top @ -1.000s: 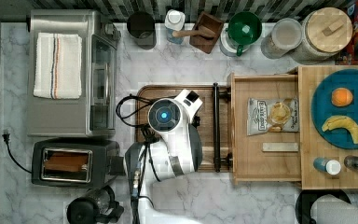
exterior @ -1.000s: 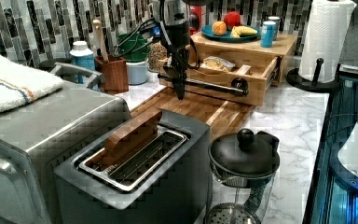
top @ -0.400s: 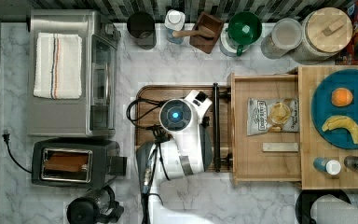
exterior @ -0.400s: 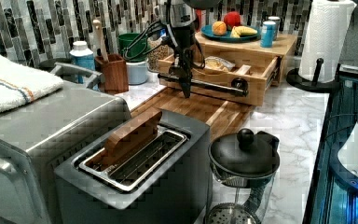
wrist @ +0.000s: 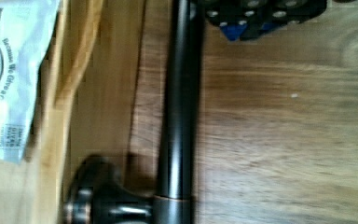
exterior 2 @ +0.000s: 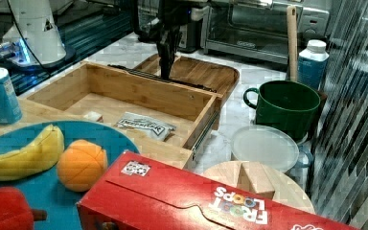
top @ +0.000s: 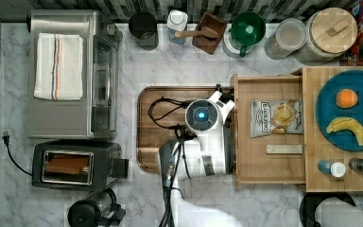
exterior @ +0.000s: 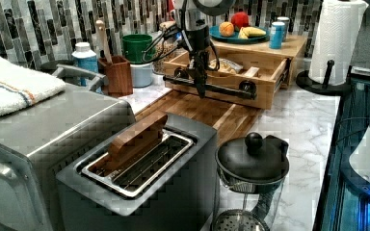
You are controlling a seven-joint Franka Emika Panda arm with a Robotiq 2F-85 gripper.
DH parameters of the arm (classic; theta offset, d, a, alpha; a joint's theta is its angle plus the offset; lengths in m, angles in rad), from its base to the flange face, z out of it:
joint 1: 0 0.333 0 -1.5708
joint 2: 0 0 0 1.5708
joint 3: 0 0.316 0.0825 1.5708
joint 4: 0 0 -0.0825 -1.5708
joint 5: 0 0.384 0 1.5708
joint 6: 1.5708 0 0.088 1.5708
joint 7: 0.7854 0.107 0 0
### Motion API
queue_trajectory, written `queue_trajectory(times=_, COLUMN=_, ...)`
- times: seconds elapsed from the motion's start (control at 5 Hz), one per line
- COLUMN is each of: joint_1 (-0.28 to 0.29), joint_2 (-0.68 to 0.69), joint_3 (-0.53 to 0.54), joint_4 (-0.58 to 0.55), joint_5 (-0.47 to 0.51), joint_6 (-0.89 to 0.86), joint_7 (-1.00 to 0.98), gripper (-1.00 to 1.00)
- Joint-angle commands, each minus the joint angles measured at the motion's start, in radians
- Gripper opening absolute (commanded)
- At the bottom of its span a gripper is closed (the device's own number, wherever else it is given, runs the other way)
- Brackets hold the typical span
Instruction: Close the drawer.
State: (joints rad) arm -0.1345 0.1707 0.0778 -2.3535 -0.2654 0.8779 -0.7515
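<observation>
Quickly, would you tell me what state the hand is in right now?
Hand: at the drawer handle; closed.

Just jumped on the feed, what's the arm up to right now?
The arm has its gripper down at the drawer's front, right by the dark bar handle, above the darker wooden board. The drawer is pulled well out from under the light wood top that carries the blue plate. A snack packet and a small pale block lie inside. Closing is not done yet.
</observation>
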Motion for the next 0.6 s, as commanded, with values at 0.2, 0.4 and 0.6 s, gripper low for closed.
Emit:
queue_trajectory(times=0.2, joint_1=-0.086, joint_2=-0.014, joint_3=-0.030, joint_4=0.087, joint_5=0.035, joint_6=-0.005, joint_7=-0.213, gripper=-1.00)
queue_trajectory(times=0.4, joint_1=-0.016, joint_2=-0.035, joint_3=-0.173, joint_4=0.115, joint_5=0.061, joint_6=-0.033, joint_7=-0.294, gripper=-1.00)
queue_trajectory(times=0.6, joint_1=-0.089, joint_2=0.001, joint_3=-0.169, joint_4=0.128, joint_5=0.074, joint_6=0.024, joint_7=-0.359, gripper=-1.00)
